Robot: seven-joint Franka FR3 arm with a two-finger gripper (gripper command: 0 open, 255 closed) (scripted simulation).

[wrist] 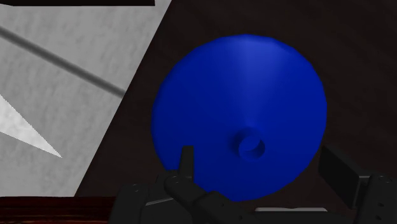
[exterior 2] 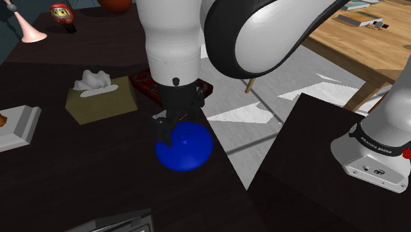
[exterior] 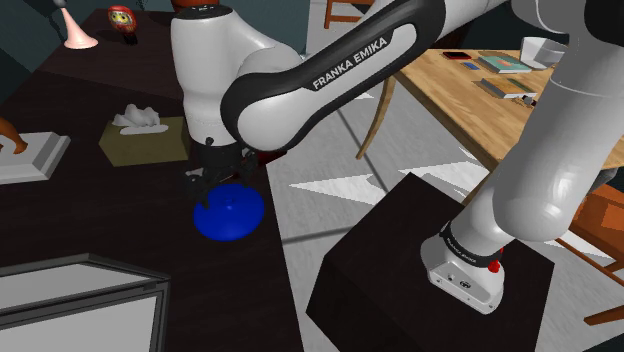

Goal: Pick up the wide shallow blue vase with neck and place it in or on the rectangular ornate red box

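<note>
A wide, shallow blue vase (exterior: 230,212) (exterior 2: 186,146) with a short neck sits on the dark table near its edge. In the wrist view the vase (wrist: 242,108) lies right under the hand, its small neck between the two fingers. My gripper (exterior: 205,182) (exterior 2: 164,126) (wrist: 261,165) hangs just above the vase, open, with the fingers apart and touching nothing. The ornate red box (exterior 2: 141,84) lies flat behind the gripper, mostly hidden by the arm.
An olive tissue box (exterior: 145,140) (exterior 2: 102,99) stands beyond the vase. A white block (exterior: 30,155), a pink horn shape (exterior: 78,35) and a red doll (exterior: 122,20) sit farther off. A grey case (exterior: 80,300) lies at the near corner. The table edge runs beside the vase.
</note>
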